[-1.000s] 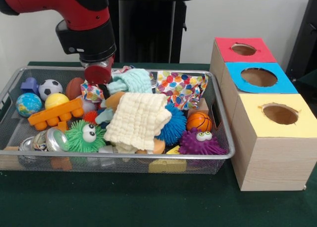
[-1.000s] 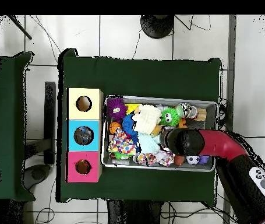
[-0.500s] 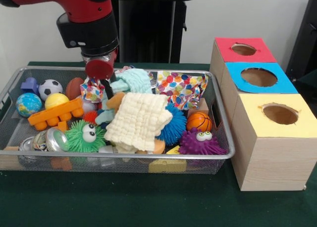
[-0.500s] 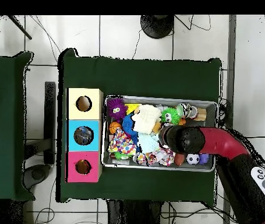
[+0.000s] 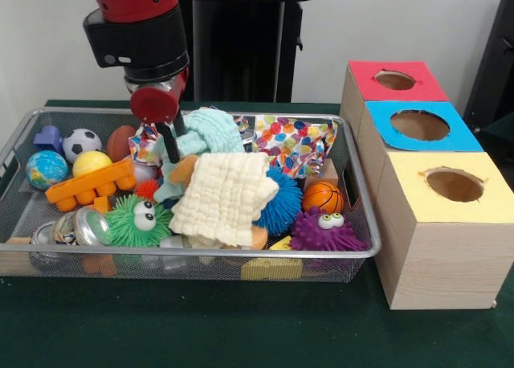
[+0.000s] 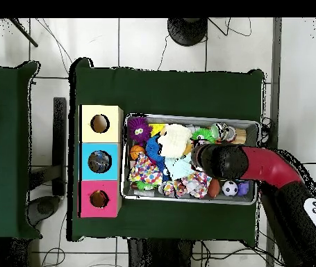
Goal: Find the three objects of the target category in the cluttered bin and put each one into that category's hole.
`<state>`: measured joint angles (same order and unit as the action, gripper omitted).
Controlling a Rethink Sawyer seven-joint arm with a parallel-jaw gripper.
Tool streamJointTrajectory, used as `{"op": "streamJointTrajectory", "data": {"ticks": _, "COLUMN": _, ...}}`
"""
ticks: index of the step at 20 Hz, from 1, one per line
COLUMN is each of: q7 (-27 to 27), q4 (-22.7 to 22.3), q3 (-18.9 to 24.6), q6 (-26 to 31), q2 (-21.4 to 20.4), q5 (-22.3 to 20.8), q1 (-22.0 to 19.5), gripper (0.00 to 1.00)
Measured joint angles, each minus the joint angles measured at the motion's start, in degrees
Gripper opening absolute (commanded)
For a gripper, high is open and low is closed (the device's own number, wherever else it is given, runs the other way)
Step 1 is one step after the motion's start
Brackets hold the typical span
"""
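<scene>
While the wire bin fills most of the green table in the front view, its left end holds a globe ball, a soccer ball, a yellow ball and an orange block, with a green fuzzy toy and a metal can nearer the front rim. Above the left-middle of the bin hangs the red and black arm, and its gripper reaches down with thin dark fingers pressed close together on an edge of the mint cloth. That cloth is bunched up and partly raised over the pile, just beside a patterned cloth on its left. Below it lies a cream waffle cloth spread over a blue spiky ball. Further right sit a dotted cloth, a small basketball and a purple fuzzy toy. Outside the bin on the right stand three wooden boxes, each with a round hole: a red box at the back, a blue box in the middle and a yellow box in front.
</scene>
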<state>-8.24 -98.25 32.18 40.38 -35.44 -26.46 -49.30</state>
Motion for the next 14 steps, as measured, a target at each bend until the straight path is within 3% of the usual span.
{"op": "streamJointTrajectory", "data": {"ticks": 14, "q7": 0.0, "q4": 2.39, "q3": -0.02, "q6": 1.42, "q2": -1.89, "q5": 1.67, "q1": 1.26, "gripper": 1.0}}
